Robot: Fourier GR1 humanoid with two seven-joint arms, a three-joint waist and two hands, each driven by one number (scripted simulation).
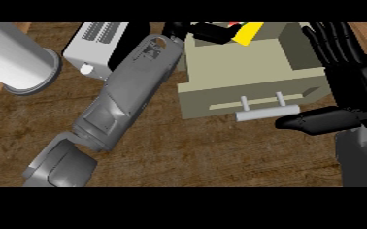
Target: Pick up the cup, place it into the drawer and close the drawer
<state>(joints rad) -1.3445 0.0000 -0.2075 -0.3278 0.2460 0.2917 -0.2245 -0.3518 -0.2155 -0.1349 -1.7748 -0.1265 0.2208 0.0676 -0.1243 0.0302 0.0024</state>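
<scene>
A yellow cup (248, 34) shows at the top of the head view, over the far edge of the open beige drawer (237, 94). My left hand (204, 30) reaches across from the lower left, and its black fingers curl round the cup, hiding most of it. A small red patch sits beside the fingers. The drawer's inside looks bare, and its pale bar handle (267, 112) faces me. At the right edge my right hand (335, 58) rests open with fingers up beside the drawer, its thumb just right of the handle.
A large grey cylinder (25, 63) lies at the left on the wooden counter (215, 155). A white boxy appliance (93, 43) stands between it and my left forearm (129, 92), close to the drawer's left side.
</scene>
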